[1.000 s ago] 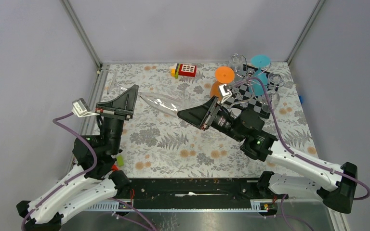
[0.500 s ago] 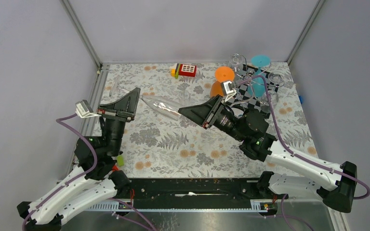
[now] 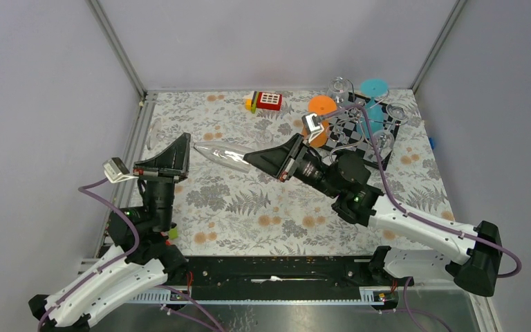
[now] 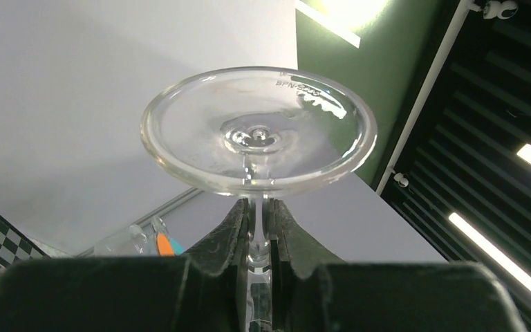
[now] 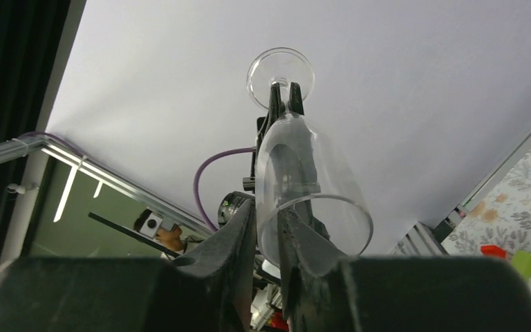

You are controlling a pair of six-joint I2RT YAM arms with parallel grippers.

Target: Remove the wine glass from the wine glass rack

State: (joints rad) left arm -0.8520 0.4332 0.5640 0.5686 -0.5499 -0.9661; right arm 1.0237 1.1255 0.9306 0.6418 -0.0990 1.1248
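**Desk:** State task progress and the position of the wine glass.

**Operator:** I judge the removal step complete. The wine glass is off the wine glass rack and well apart from it. The rack stands at the far right on the checkered board. The glass hangs on its side above the flowered table, left of centre, between my two arms.

**Desk:** State each claw.

**Operator:** The left gripper is clamped on the stem just below the foot and carries the glass. The right gripper straddles the rim of the bowl. As far as its wrist view shows, one finger is inside and one outside, with a narrow gap. I cannot tell whether its pads bear on the glass.

**Desk:** Remaining work?

**Operator:** In my judgement, placement only. Confirm one secure hold, then set the glass down on the table, away from the rack.
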